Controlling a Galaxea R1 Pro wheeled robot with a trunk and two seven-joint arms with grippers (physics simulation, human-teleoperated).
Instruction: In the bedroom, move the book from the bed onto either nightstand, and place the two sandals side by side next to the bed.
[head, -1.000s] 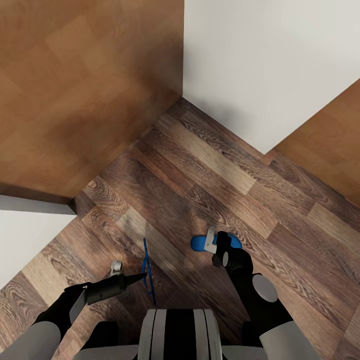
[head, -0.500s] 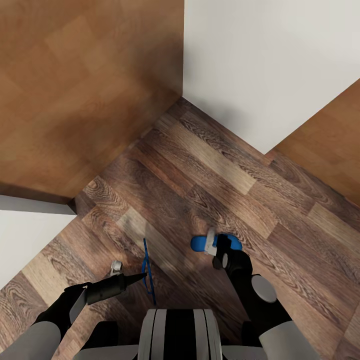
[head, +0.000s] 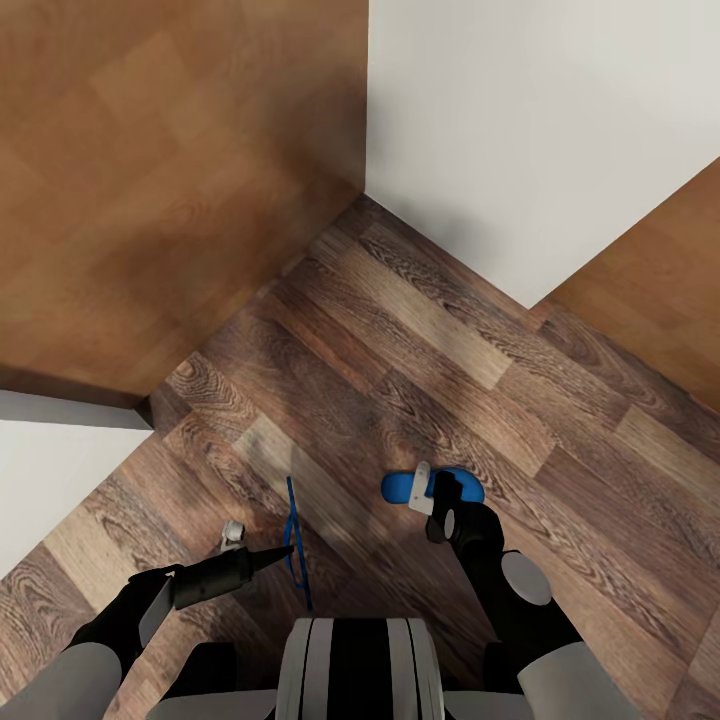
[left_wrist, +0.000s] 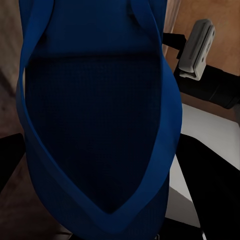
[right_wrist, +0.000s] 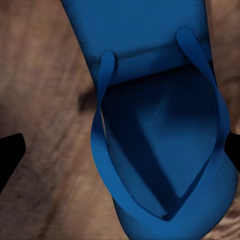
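Left fingers pinched shut on one sandal, held edge-on above the plank floor. Right fingers spread wide over the other sandal, flat on the floor, not gripping. Best lowered slowly, closing across the sole. Thin, flat, bright blue, slender straps
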